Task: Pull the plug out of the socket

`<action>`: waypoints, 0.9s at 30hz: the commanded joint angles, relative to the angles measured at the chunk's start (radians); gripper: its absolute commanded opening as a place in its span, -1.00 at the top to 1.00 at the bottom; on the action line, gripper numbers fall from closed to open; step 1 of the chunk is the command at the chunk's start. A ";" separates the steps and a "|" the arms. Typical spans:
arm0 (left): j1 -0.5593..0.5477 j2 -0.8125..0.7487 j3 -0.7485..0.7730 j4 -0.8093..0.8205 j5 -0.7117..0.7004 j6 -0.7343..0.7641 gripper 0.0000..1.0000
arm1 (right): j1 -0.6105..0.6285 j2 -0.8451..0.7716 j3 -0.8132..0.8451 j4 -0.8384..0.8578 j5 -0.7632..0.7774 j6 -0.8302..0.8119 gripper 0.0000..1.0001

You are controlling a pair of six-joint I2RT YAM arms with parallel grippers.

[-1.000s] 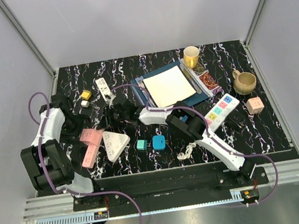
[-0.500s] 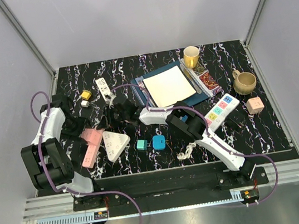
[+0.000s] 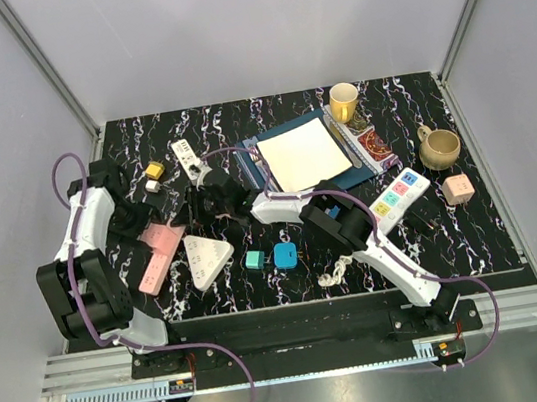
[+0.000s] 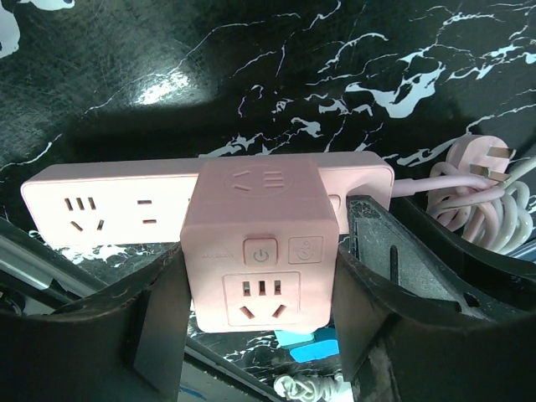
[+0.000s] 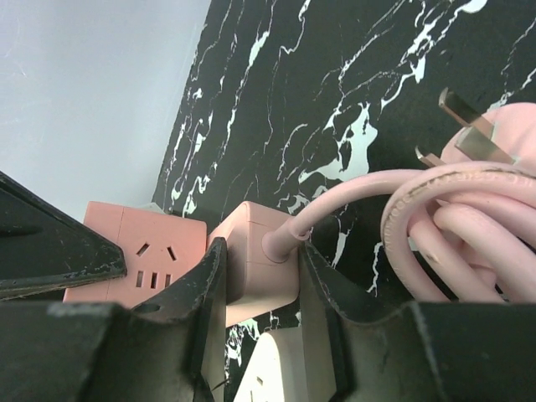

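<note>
Left wrist view showed one pink cube plug (image 4: 255, 243) seated against one pink socket strip (image 4: 100, 197), the left gripper (image 4: 261, 301) pinching the cube's sides while the right gripper (image 5: 261, 289) pinched the strip's cord end. Two cups, a yellow mug (image 3: 343, 102) and a tan mug (image 3: 438, 146), stood well apart from them, contents too small to tell. That strip lay near the table's (image 3: 477, 241) left edge, with one white triangular strip (image 3: 208, 257) just beside it.

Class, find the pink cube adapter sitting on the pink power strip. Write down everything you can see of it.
The pink cube adapter is smooth matte plastic with rounded edges. Its near face carries a power button, a small logo square and a socket; its top face has faint slots. It sits on the pink power strip, which lies on the black marbled table. The left gripper clamps it, a black finger against each side.
</note>
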State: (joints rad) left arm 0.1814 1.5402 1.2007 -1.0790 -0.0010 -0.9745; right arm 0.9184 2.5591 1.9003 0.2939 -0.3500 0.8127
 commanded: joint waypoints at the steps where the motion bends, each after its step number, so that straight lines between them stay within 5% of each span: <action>1: 0.000 -0.064 0.120 0.011 0.032 0.030 1.00 | 0.011 0.023 -0.056 -0.160 0.101 -0.099 1.00; 17: -0.002 -0.052 0.070 0.024 -0.166 0.226 1.00 | 0.037 0.047 -0.029 -0.206 0.161 -0.133 1.00; 27: 0.001 0.024 0.099 0.117 -0.004 0.316 1.00 | 0.050 0.058 -0.015 -0.230 0.181 -0.115 1.00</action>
State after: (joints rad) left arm 0.1783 1.5837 1.2324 -1.0409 -0.0422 -0.7376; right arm 0.9585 2.5542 1.9148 0.2569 -0.2211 0.8001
